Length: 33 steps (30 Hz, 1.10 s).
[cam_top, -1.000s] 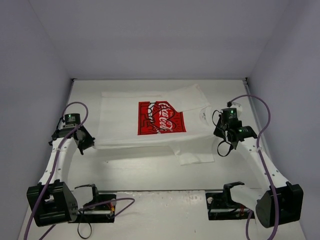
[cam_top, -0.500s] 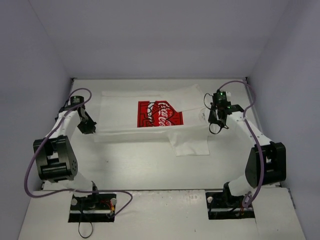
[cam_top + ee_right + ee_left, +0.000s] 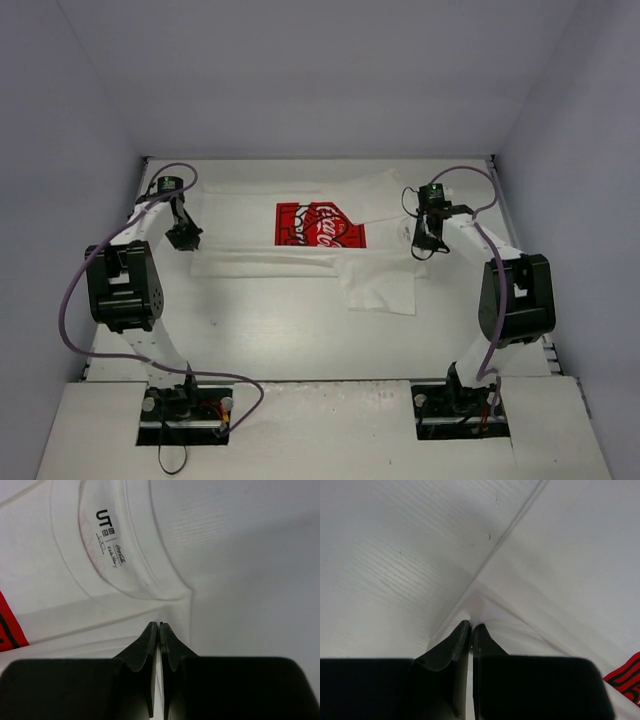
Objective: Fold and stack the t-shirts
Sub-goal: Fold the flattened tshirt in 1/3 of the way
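From above, you see the left gripper (image 3: 183, 238) and right gripper (image 3: 420, 246) carrying the near edge of the t-shirt (image 3: 262, 262) farther back across the table (image 3: 300, 340), so the fold is closing.

Left wrist: jaws pinched tight on a cloth ridge.

Right wrist: jaws clamped on fabric beside the collar (image 3: 137, 530).

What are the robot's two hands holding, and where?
Both pinch the white t-shirt: the left gripper at its left-hand edge, the right gripper at the edge beside the collar.

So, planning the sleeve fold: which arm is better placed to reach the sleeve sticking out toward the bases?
Right, probably: the right gripper pinches the t-shirt by the collar, beside that sleeve; the left gripper holds the opposite end.
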Available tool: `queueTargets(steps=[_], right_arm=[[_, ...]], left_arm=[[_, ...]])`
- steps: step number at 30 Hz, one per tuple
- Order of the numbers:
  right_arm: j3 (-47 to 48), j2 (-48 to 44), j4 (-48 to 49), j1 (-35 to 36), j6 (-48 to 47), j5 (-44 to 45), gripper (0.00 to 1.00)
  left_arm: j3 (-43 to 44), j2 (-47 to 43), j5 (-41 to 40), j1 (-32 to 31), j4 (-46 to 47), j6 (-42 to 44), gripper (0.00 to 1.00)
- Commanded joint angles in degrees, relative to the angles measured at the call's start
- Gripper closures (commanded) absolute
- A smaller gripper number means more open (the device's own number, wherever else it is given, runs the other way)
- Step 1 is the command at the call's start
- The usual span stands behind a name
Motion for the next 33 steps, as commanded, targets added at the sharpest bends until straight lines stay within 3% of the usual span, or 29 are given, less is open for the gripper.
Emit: queueTargets(steps=[1,12,14,16,18,21,27,33], right_arm=[[3.61,1.95,1.64,-1.72,-0.61,5.11,1.0],[6.96,8.01,2.77,-2.37,-0.24,4.76,1.0],[7.38,8.24,2.89,-2.34,-0.24,4.84,1.0],[8.02,8.33,2.89,-2.33,-0.48,4.98,0.96],[9.55,8.26,2.95,-2.41,-0.94,5.32,0.89],[11.14,7.32,2.91,-2.42,-1.8,5.28,0.71],[10.76,-0.54,2.95,-2.07,-4.6,2.09,0.44],[-0.19,-13.09,2.95,-2.15,-3.65,-5.62,0.48]], left_arm=[[3.58,0.75,-5.85,0.7,1.69,-1.08,1.0],[5.66,4.87,-6.79,0.79,3.09,-3.28,0.98],[6.79,4.36,-7.23,0.79,3.27,-2.98,0.87],[8.53,3.72,-7.34,0.79,3.48,-2.31,0.69],[9.99,2.78,-7.27,0.79,4.22,-1.73,0.49],[10.92,0.98,-7.07,0.74,5.22,-1.06,0.35],[8.68,-7.64,-4.89,-3.12,5.35,1.32,0.33],[-1.26,-16.03,0.32,-15.71,5.11,0.18,0.33]])
